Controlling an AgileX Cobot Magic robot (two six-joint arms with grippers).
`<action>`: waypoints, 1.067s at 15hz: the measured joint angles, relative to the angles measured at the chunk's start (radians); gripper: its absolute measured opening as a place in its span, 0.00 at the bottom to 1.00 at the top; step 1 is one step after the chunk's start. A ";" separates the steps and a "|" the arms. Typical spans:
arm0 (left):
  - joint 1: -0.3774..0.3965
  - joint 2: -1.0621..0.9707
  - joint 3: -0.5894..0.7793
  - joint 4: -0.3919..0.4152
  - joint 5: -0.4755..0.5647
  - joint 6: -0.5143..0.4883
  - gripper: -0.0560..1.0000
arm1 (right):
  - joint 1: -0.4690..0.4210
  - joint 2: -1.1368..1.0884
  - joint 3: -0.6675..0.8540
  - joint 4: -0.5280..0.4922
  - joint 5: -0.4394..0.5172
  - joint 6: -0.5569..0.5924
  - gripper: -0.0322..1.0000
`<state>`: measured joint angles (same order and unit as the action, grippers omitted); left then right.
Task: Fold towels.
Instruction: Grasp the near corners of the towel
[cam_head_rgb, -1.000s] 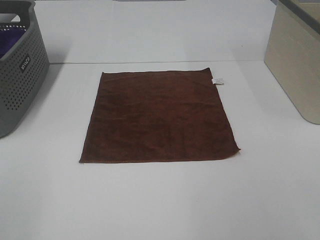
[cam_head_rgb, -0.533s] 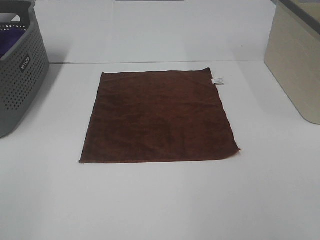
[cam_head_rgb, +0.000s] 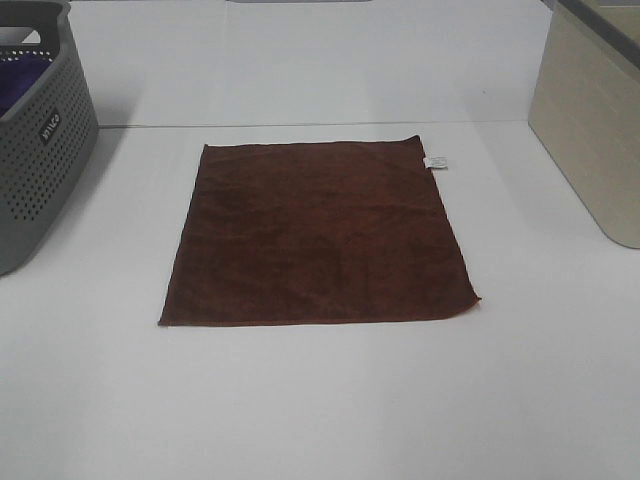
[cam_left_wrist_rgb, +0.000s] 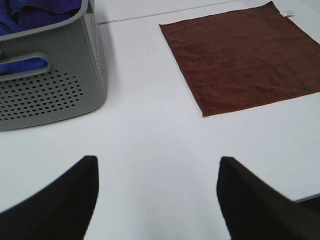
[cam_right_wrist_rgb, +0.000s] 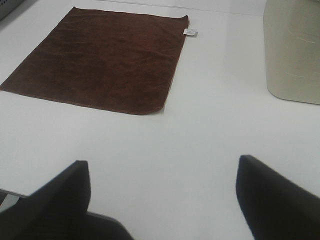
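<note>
Towel (cam_head_rgb: 318, 232): dark brown, plain; tag (cam_head_rgb: 436, 161) white. Counter (cam_head_rgb: 320, 400) white. Basket (cam_head_rgb: 40, 170) grey, dotted with holes; purple cloth (cam_head_rgb: 18, 80) seen inside. Bin (cam_head_rgb: 590, 120) beige. Fingers (cam_left_wrist_rgb: 60, 205) black.

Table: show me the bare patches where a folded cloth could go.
Widest bare stretch of table: the near side, in front of the brown towel. Narrower lanes: between towel and grey basket on the left, between towel and beige bin on the right. Bare behind the towel too. Only the centre is taken.

High cam looks down front-on; wrist cams sit low, back, angled fwd, all sharing towel (cam_head_rgb: 318, 235).
</note>
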<state>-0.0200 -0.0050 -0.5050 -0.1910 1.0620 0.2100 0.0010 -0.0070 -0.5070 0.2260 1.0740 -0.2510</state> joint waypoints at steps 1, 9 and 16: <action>0.000 0.000 0.000 0.000 0.000 0.000 0.67 | 0.000 0.000 0.000 0.000 0.000 0.000 0.77; 0.000 0.000 0.000 0.000 0.000 0.000 0.67 | 0.000 0.000 0.000 0.000 0.000 0.000 0.77; 0.000 0.000 0.000 0.000 0.000 0.000 0.67 | 0.000 0.000 0.000 0.000 0.000 0.000 0.77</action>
<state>-0.0200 -0.0050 -0.5050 -0.1910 1.0620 0.2100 0.0010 -0.0070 -0.5070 0.2260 1.0740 -0.2510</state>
